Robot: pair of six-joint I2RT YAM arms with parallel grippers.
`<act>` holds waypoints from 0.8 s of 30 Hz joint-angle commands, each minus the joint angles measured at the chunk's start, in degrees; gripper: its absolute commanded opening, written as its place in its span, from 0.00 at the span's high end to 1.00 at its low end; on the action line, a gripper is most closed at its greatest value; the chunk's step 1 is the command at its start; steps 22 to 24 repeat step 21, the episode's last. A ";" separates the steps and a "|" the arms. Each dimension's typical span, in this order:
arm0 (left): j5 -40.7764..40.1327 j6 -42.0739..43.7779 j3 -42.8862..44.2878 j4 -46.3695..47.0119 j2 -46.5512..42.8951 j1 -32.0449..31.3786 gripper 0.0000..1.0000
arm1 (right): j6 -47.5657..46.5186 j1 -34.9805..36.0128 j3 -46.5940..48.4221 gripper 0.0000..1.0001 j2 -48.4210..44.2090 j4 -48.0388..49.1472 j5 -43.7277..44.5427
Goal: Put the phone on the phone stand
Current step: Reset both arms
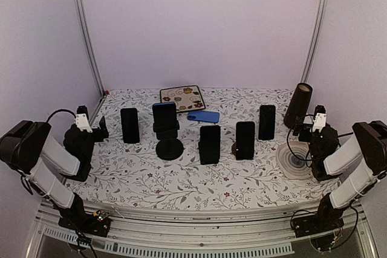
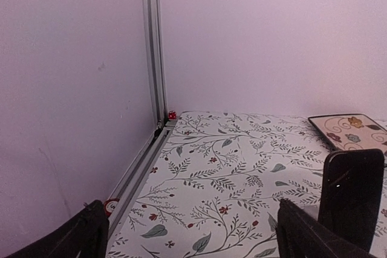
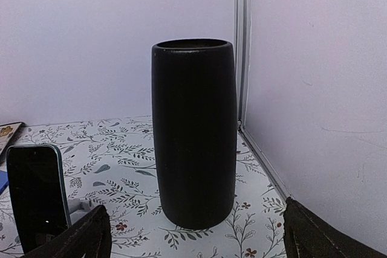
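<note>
Top external | left pincer (image 1: pixel 101 129) spread, arm folded | right pincer (image 1: pixel 300 130) likewise

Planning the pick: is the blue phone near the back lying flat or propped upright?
Lying flat: the blue phone shows its broad side upward, resting on the tablecloth.

Lilac walls (image 1: pixel 199 22), floral tablecloth (image 1: pixel 181 191), aluminium posts (image 1: pixel 86 34).

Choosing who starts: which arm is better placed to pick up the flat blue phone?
Probably left. The blue phone lies about midway, but the right claw faces the vase close ahead, while the left claw looks onto open table. Both claws are open, empty.
</note>
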 commanded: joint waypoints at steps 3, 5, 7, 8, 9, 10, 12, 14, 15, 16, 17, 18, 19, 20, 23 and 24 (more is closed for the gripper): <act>0.84 2.28 2.89 -1.00 0.85 -0.46 0.03 | -0.26 -0.24 0.68 0.01 0.45 1.69 -0.82; 0.96 1.69 2.51 -1.98 0.36 -0.49 0.03 | -0.26 -0.23 0.68 0.01 0.45 1.69 -0.82; 0.81 2.16 2.62 -1.16 0.73 -0.46 0.03 | -0.26 -0.23 0.70 0.01 0.45 1.69 -0.84; 0.80 1.86 2.61 -1.72 0.47 -0.44 0.03 | -0.26 -0.28 0.69 0.01 0.45 1.69 -0.80; 0.74 1.88 2.89 -1.80 0.68 -0.48 0.03 | -0.26 -0.25 0.73 0.01 0.45 1.73 -0.84; 0.76 1.98 2.74 -1.33 0.71 -0.48 0.03 | -0.26 -0.24 0.69 0.01 0.45 1.70 -0.84; 0.76 1.90 2.86 -1.65 0.66 -0.41 0.03 | -0.26 -0.24 0.78 0.01 0.45 1.69 -0.83; 0.76 1.93 2.74 -1.54 0.68 -0.45 0.03 | -0.26 -0.26 0.76 0.01 0.48 1.67 -0.83; 0.76 1.92 2.76 -1.52 0.68 -0.43 0.03 | -0.26 -0.20 0.77 0.01 0.47 1.64 -0.82; 0.76 1.90 2.80 -1.54 0.68 -0.48 0.03 | -0.26 -0.23 0.77 0.01 0.52 1.65 -0.84; 0.76 1.90 2.83 -1.55 0.68 -0.44 0.03 | -0.26 -0.24 0.77 0.01 0.54 1.61 -0.84; 0.76 1.94 2.76 -1.55 0.68 -0.48 0.03 | -0.26 -0.19 0.82 0.01 0.54 1.60 -0.79; 0.76 1.94 2.75 -1.55 0.68 -0.43 0.03 | -0.26 -0.23 0.81 0.01 0.54 1.61 -0.77; 0.76 1.94 2.75 -1.59 0.66 -0.48 0.03 | -0.26 -0.19 0.77 0.01 0.54 1.60 -0.84; 0.76 1.94 2.77 -1.60 0.68 -0.49 0.03 | -0.26 -0.23 0.77 0.01 0.52 1.60 -0.84; 0.76 1.94 2.77 -1.60 0.68 -0.49 0.03 | -0.26 -0.23 0.77 0.01 0.52 1.60 -0.84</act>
